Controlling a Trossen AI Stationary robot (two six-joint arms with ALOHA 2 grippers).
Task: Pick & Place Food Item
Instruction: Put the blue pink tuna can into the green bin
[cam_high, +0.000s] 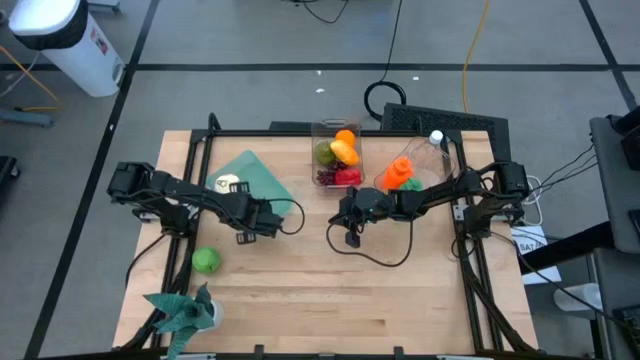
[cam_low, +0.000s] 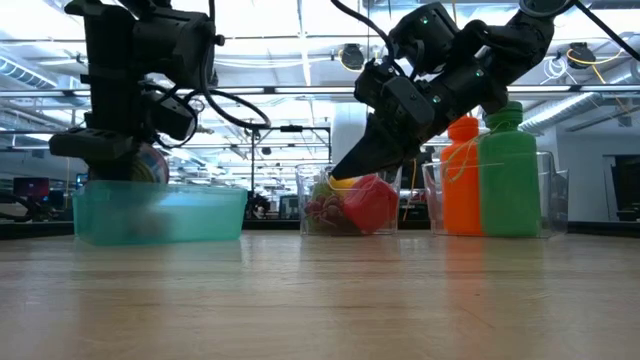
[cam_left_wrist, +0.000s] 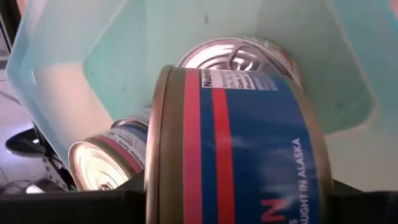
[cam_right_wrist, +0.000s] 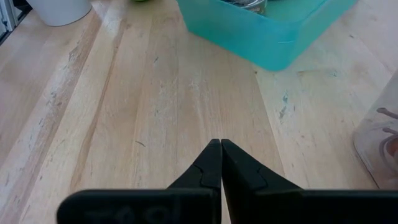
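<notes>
Fingertips of the right gripper (cam_right_wrist: 221, 149) meet, pressed together and empty, above bare table (cam_high: 300, 290) just in front of the clear bin (cam_high: 336, 152) of fruit. Beyond it, the left gripper (cam_high: 262, 217) is clamped on a blue-and-red can (cam_left_wrist: 242, 149), held over the teal bin (cam_right_wrist: 267, 28), where two more cans (cam_left_wrist: 102, 165) lie. A green ball (cam_high: 205, 260) sits apart near the left arm.

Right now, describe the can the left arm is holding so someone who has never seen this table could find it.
Start at the teal bin on the table's left half, where the left end effector reaches over it. In the left wrist view it grips a round tin can on its edge. Held above the two cans lying in the bin, this one shows its blue label with red stripes.
</notes>
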